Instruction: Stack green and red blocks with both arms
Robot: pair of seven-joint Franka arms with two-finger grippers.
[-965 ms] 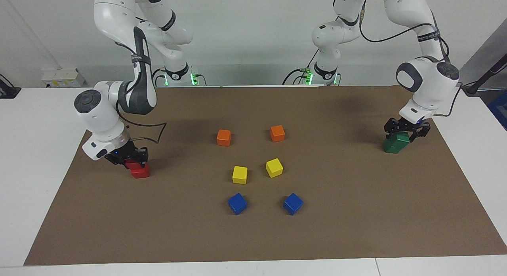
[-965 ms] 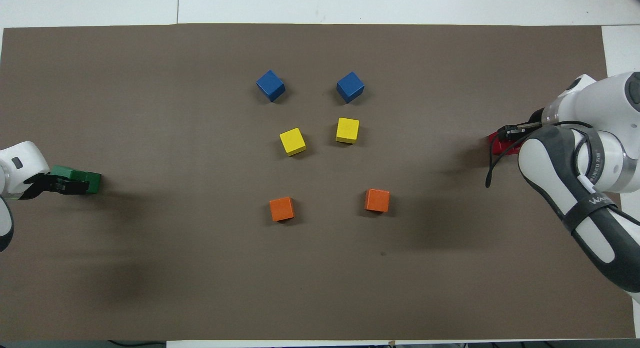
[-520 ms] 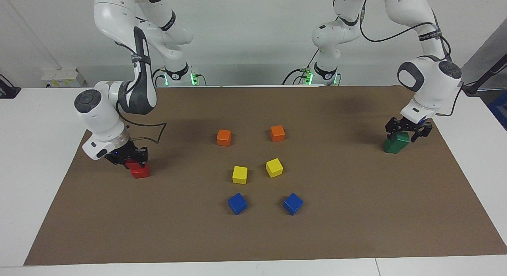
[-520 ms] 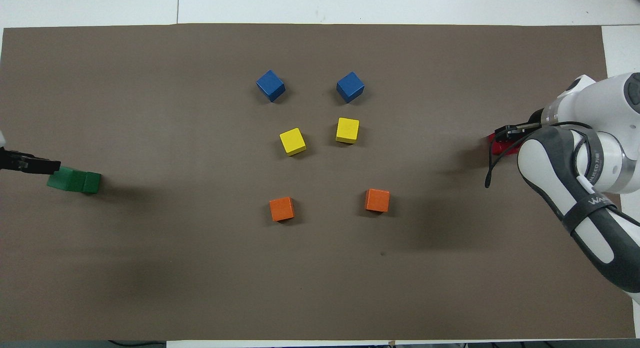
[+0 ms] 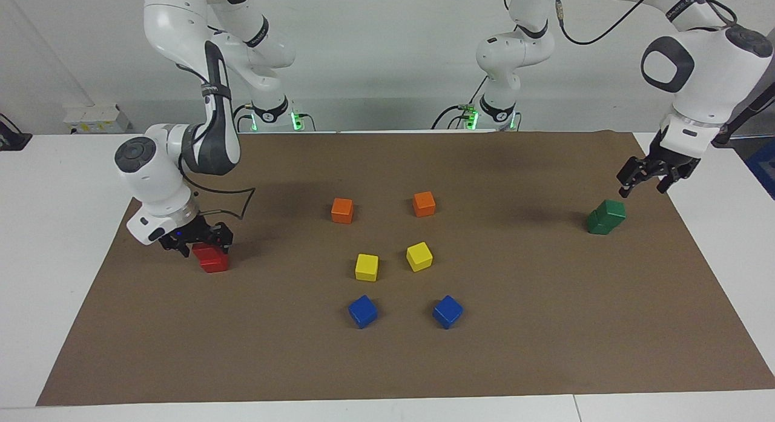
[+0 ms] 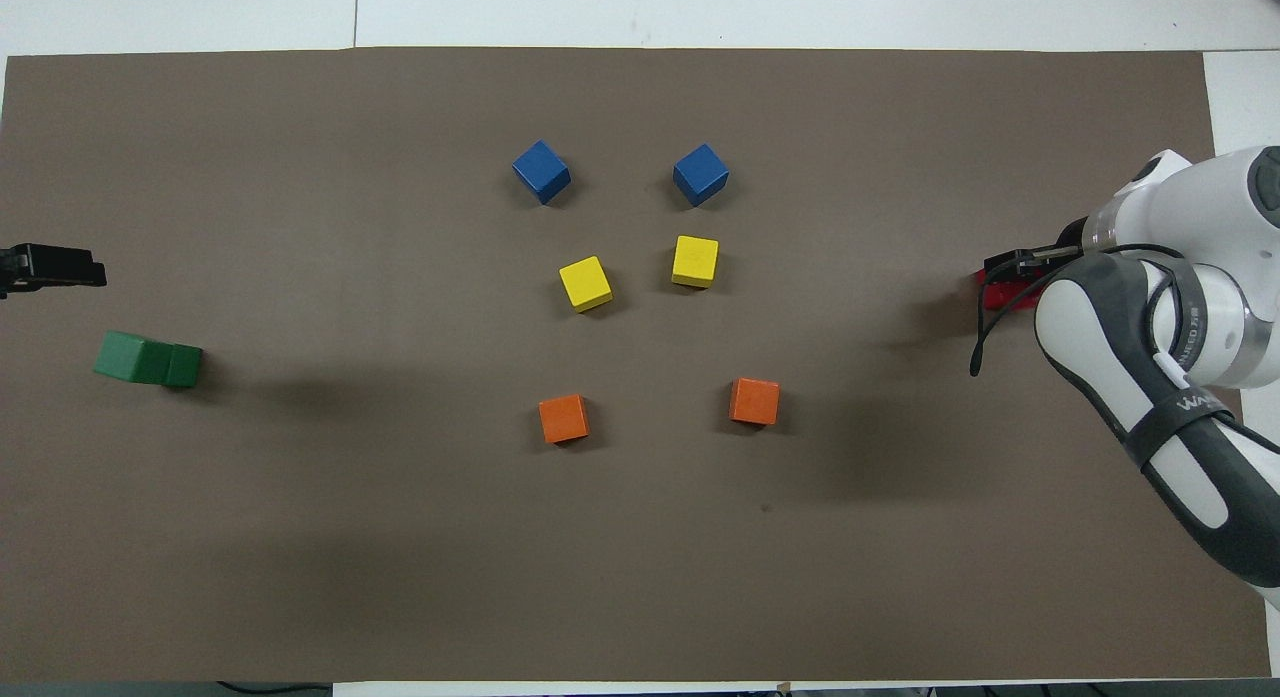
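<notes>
A pair of small glossy dark green cubes (image 5: 605, 217) sits stacked on the brown paper mat (image 5: 545, 349) at the left arm's end of the table, the upper cube skewed off the lower. The left arm's black two-finger gripper (image 5: 649, 181) hangs in the air well clear of the green stack, fingers spread and holding nothing. At the right arm's end of the mat, the right arm's black gripper (image 5: 197, 240) is down on the stacked bright red glossy cubes (image 5: 212, 258); whether its fingers clasp the top red cube cannot be told.
</notes>
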